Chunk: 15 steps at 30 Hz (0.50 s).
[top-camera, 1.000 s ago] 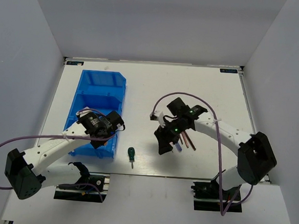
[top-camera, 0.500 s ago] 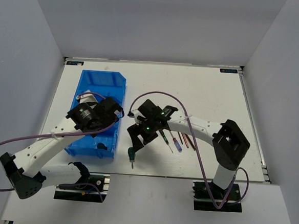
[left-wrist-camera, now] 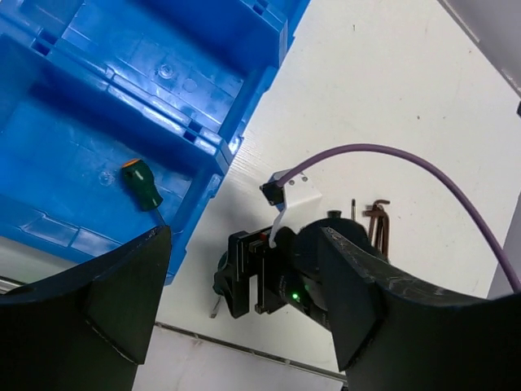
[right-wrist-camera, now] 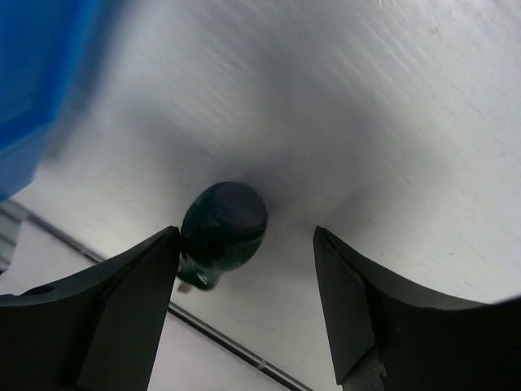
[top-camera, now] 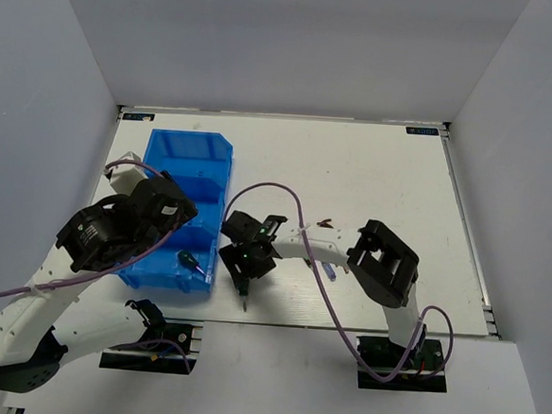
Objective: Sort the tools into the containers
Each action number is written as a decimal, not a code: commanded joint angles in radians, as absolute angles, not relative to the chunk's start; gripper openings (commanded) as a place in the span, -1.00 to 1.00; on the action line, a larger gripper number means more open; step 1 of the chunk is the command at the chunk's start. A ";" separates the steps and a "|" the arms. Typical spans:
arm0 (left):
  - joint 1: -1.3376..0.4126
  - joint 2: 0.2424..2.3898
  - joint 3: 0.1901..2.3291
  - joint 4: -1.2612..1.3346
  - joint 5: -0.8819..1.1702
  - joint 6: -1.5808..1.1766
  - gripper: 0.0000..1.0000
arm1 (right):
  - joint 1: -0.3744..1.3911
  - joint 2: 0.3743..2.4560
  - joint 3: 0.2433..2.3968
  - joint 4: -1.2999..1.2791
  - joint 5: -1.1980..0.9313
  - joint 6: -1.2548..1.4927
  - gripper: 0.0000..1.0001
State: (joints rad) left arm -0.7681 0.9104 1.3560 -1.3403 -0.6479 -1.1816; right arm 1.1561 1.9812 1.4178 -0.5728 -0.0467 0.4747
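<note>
Right gripper (right-wrist-camera: 244, 240), jaws apart, brackets the green screwdriver (right-wrist-camera: 224, 221) by the counter (right-wrist-camera: 383, 122) near edge: pickup step. Next, probably close on its handle and lift.

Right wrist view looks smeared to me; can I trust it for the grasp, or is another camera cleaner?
Right wrist: soft and streaky; the green handle reads between the dark right fingers, but the blue bin is a blur. Left wrist: sharp on the bin and the orange-capped screwdriver inside it; only the left fingers are defocused. Top external: even light, no glare, sharp.
</note>
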 commanded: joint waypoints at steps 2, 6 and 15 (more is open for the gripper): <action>-0.772 0.945 1.394 -1.404 -0.655 -1.129 0.65 | 1.183 2.022 1.457 -0.604 0.077 0.522 0.43; -0.772 0.956 1.424 -1.404 -0.655 -1.120 0.65 | 1.218 2.054 1.489 -0.618 0.150 0.529 0.26; -0.772 0.966 1.433 -1.394 -0.646 -1.101 0.65 | 1.247 2.069 1.482 -0.655 0.256 0.491 -0.63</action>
